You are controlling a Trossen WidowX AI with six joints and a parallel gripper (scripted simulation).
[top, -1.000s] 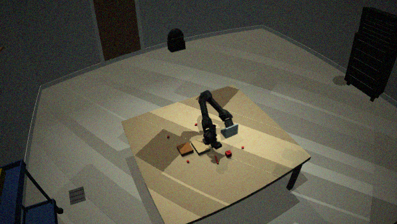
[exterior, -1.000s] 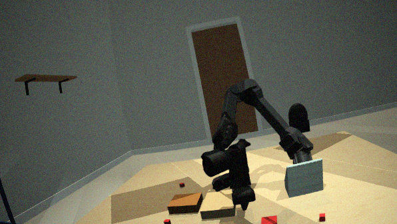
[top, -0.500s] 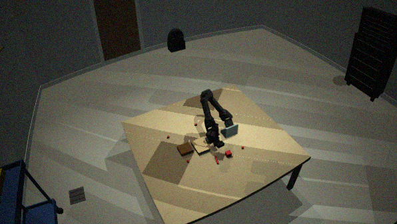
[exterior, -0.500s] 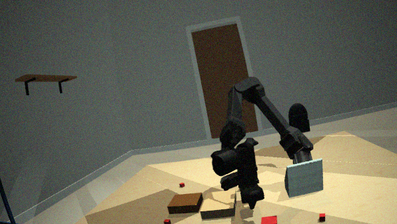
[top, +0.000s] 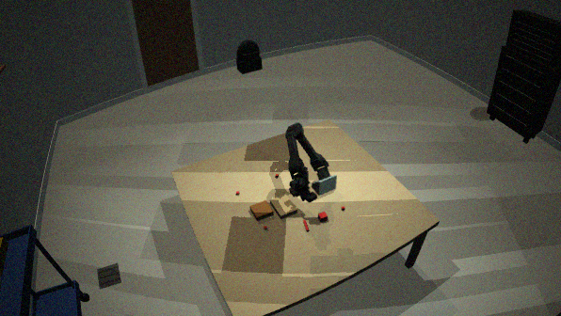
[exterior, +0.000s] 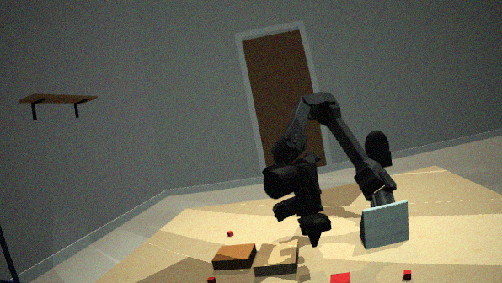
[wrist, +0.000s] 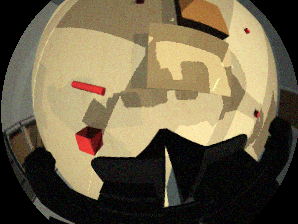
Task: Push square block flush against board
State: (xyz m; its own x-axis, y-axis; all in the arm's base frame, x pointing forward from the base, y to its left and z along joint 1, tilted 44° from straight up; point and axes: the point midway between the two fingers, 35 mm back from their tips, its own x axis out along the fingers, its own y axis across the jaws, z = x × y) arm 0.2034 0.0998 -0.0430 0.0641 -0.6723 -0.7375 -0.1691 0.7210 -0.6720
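gripper [exterior: 314, 241]: fingers pinched shut, holding nothing. It points down, and I can't tell if the tip touches the table [exterior: 446, 236].
board [exterior: 278, 257]: pale and flat, lying on the table just in front of the gripper tip, partly in the arm's shadow.
block [exterior: 234, 255]: orange-brown and square, lying on the far side of the board from the gripper.
gap: a thin dark line shows between block and board in the exterior view. They look nearly side by side, but I can't tell if they touch all along.
which way to push: I think from the gripper, through the board, toward the block. The board is the nearer part.
board's long way: it seems to run along the side that faces the block.
edges: the near edges are not even.
other things: a red cube [top: 323, 216] and a red stick [top: 306, 225] lie on the gripper's side of the board, a little apart from it.
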